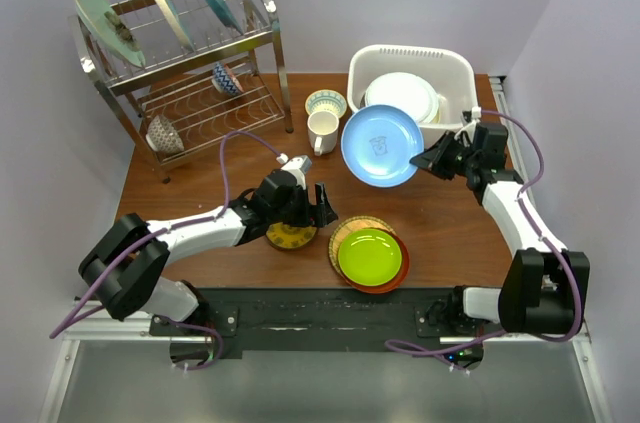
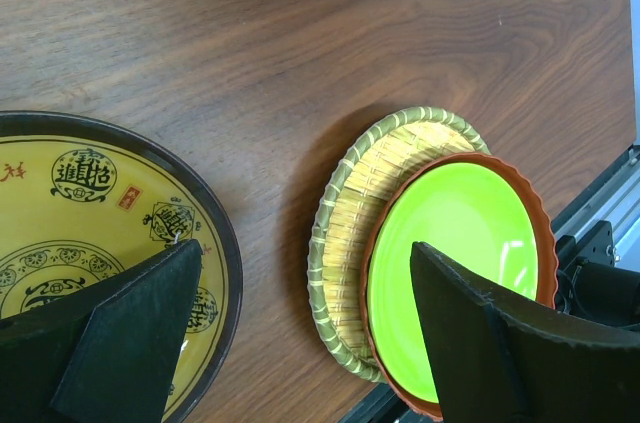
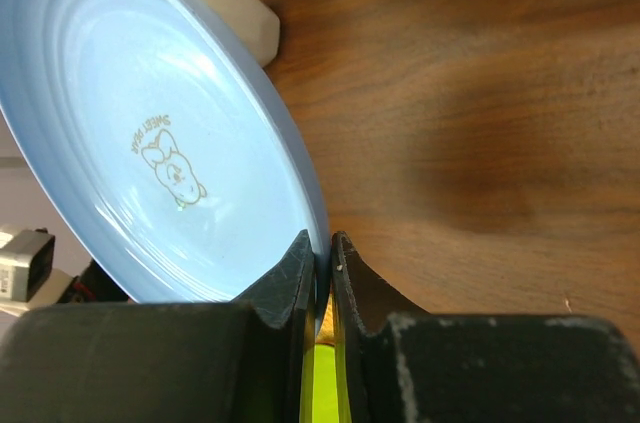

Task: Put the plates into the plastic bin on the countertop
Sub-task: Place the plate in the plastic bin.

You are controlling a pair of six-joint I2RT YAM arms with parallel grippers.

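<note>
My right gripper is shut on the rim of a light blue plate. The plate hangs tilted above the countertop, just in front of the white plastic bin. White plates lie inside the bin. My left gripper hovers open over bare wood. On one side of it is a yellow patterned plate. On the other is a stack: a lime green plate on a red-orange plate, on a yellow woven plate.
A metal wire dish rack stands at the back left with three plates on edge and small bowls on its lower shelf. A white mug and a small patterned bowl sit between the rack and the bin.
</note>
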